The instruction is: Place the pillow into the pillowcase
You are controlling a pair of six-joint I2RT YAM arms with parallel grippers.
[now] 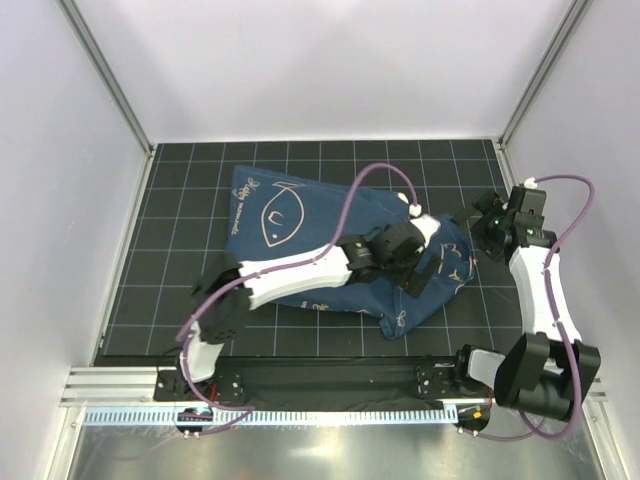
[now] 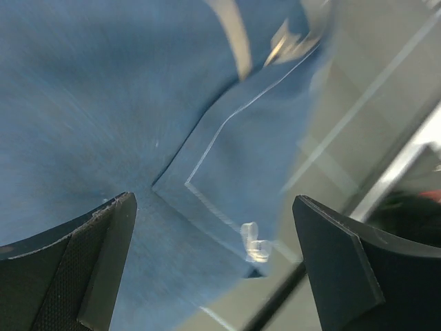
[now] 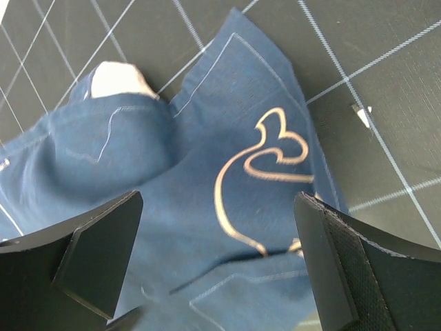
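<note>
The navy pillowcase (image 1: 300, 230) with white fish drawings lies bulging in the middle of the black mat. A small cream-white patch of the pillow (image 3: 118, 78) peeks out at the case's edge; the rest of the pillow is hidden. My left gripper (image 1: 417, 274) is open and hovers over the case's right end. In the left wrist view the left gripper (image 2: 213, 200) frames a stitched hem corner of the pillowcase (image 2: 227, 165), touching nothing. My right gripper (image 1: 478, 222) is open just right of the case. In its wrist view the right gripper (image 3: 219, 200) sits above the pillowcase (image 3: 227, 207), empty.
The black gridded mat (image 1: 170, 250) is bounded by white walls with metal posts at the back corners. A metal rail (image 1: 320, 385) runs along the near edge. A tiny white scrap (image 3: 362, 114) lies on the mat beside the case. A small white looped drawing sits at the hem.
</note>
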